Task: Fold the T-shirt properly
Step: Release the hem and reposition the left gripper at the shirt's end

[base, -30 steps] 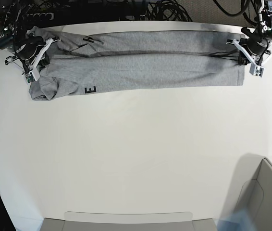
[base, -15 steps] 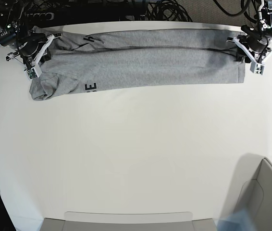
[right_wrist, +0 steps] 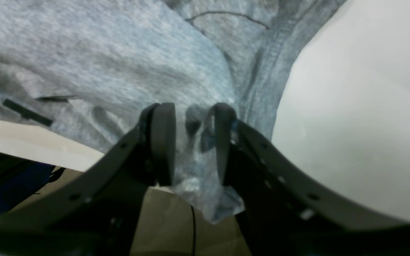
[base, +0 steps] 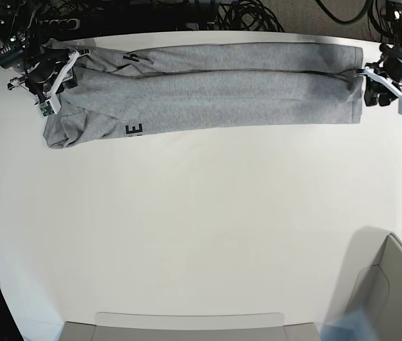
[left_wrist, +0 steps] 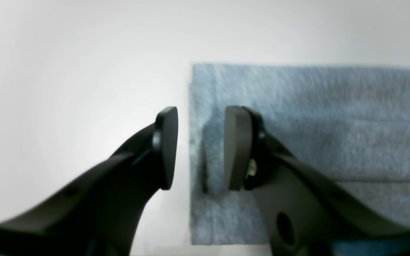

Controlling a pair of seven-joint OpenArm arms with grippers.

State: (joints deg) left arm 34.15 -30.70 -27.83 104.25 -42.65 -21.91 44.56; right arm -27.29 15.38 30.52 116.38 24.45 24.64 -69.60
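The grey T-shirt (base: pixel 208 89) lies folded into a long band along the far edge of the white table (base: pixel 201 227), black lettering showing near its left end. The left tool (left_wrist: pixel 199 147) stands open over the band's straight end edge, gripping nothing. The right tool (right_wrist: pixel 192 142) is also open above the bunched sleeve end, with nothing between its pads.
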